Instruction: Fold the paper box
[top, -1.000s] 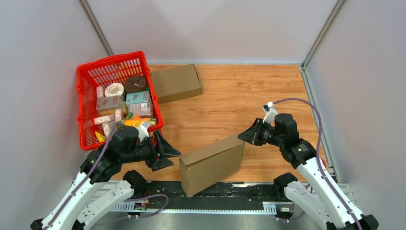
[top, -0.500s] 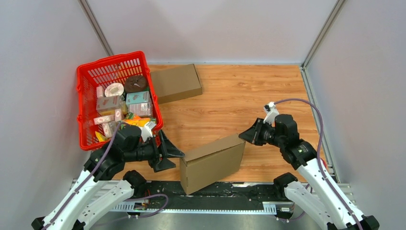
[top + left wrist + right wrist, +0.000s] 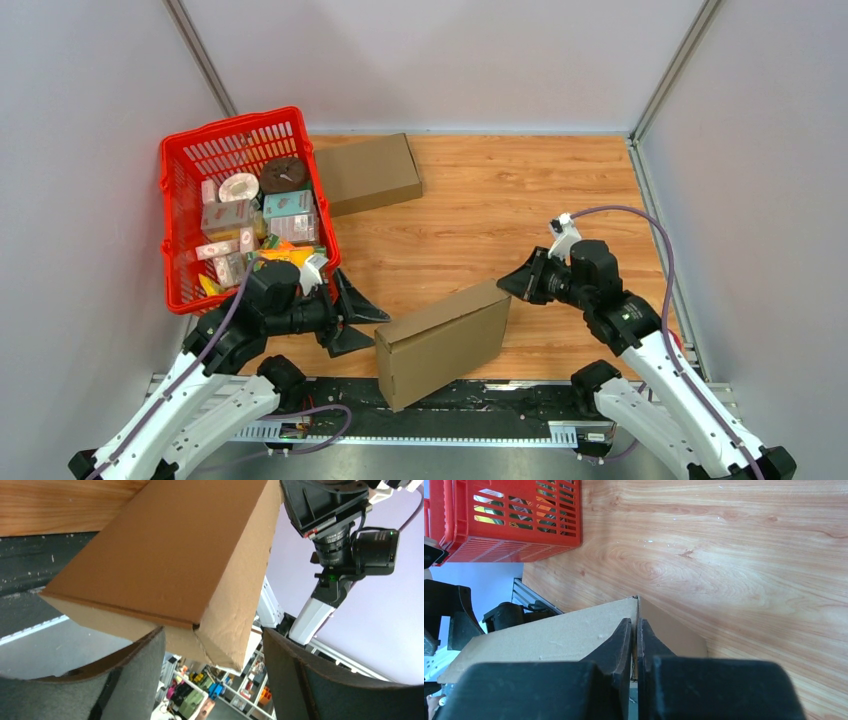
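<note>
Oblong brown cardboard box looks fully formed; its end lies between the spread fingers of my left gripper; right gripper closed at its other corner; little remains, I judge.

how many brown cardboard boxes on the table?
2. The upright cardboard box stands at the near edge; the flat cardboard box lies farther back, beside the red basket. Small cartons inside the basket aren't counted.

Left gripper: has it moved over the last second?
Yes. The left gripper has crept right, toward the cardboard box, judged against the near corner of the red basket; its jaws are open.
</note>
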`<state>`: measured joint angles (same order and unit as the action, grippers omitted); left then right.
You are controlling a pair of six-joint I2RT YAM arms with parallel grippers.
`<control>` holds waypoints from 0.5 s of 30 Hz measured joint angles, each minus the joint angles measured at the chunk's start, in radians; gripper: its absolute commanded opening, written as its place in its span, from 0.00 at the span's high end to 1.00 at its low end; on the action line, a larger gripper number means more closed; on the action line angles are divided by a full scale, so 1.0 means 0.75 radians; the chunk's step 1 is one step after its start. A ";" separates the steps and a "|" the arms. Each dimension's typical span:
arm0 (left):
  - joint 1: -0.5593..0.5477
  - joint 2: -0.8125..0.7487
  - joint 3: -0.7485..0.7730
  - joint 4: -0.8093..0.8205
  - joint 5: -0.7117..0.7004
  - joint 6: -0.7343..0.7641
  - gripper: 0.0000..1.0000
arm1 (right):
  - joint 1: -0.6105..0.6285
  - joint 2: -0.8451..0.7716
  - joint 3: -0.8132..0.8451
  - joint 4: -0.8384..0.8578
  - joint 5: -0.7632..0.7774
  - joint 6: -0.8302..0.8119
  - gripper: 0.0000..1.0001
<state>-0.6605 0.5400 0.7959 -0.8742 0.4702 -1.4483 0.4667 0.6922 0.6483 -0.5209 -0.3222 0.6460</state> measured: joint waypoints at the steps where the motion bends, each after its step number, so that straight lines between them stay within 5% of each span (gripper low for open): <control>1: -0.002 -0.002 -0.012 0.007 0.000 -0.006 0.24 | 0.007 -0.002 0.000 0.001 0.012 0.009 0.95; 8: -0.120 0.038 -0.032 0.084 0.006 -0.021 0.37 | 0.038 -0.029 -0.019 0.015 0.107 0.068 0.93; 10: -0.161 0.069 -0.032 0.099 0.005 -0.020 0.51 | 0.042 -0.034 -0.021 0.015 0.135 0.077 0.93; 15: -0.183 0.117 -0.030 0.093 -0.046 0.035 0.65 | 0.051 -0.061 -0.034 0.013 0.214 0.092 0.93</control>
<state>-0.7979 0.6277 0.7734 -0.8043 0.4355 -1.4223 0.5053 0.6468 0.6231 -0.5114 -0.1619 0.7147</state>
